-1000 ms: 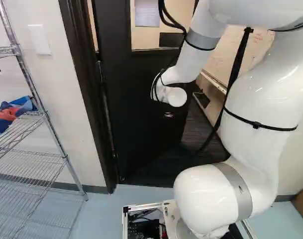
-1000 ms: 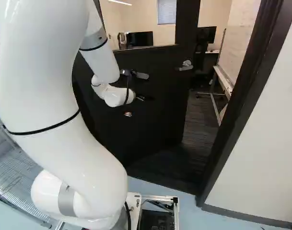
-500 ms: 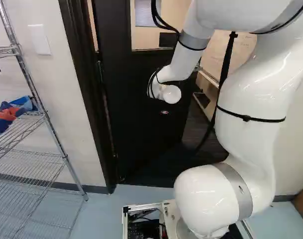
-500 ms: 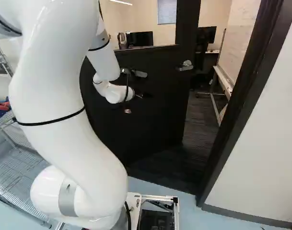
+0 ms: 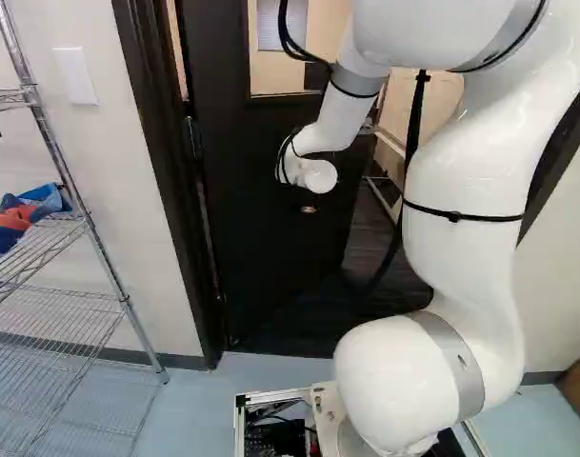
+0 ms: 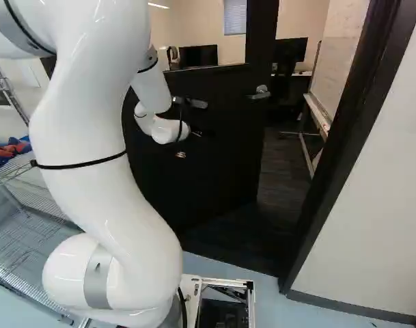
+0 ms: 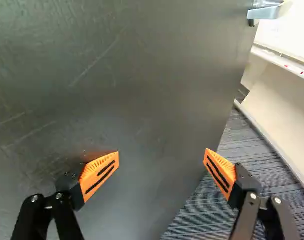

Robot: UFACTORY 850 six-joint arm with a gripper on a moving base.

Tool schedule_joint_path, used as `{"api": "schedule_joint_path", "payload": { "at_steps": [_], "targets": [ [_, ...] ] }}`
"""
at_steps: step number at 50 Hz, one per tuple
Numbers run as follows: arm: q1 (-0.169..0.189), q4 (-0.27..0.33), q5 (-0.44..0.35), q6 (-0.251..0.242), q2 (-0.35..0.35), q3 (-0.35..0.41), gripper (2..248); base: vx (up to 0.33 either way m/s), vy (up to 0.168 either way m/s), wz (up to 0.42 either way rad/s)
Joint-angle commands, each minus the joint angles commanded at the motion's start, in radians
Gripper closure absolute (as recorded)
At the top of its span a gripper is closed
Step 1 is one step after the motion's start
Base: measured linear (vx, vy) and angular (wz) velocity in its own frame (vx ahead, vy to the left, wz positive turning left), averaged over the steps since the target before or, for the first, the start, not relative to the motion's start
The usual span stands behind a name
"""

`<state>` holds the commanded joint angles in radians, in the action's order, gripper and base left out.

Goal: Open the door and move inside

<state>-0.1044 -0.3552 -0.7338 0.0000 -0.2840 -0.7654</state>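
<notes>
Door [image 6: 218,154] swung part open, gap [image 6: 284,160] left beyond handle [image 6: 261,92]. Pushing step prob. in hand; gripper [image 7: 161,151] spread wide, empty, below handle, hinge side. Next: door to be pushed further, then base [image 6: 225,282] driven thru.

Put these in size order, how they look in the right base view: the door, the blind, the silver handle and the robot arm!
Robot arm
Door
Blind
Silver handle

Wire rack [image 5: 127,303] with blue-and-orange bundle [image 5: 21,218], dark monitor [image 6: 198,55], whiteboard [image 6: 336,75]
</notes>
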Motion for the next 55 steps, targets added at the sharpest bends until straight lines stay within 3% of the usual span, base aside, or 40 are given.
{"api": "schedule_joint_path", "payload": {
  "at_steps": [55],
  "targets": [
    [-0.063,0.056,0.0,0.0,-0.17,-0.209,3,0.0,0.0,0.0]
  ]
}}
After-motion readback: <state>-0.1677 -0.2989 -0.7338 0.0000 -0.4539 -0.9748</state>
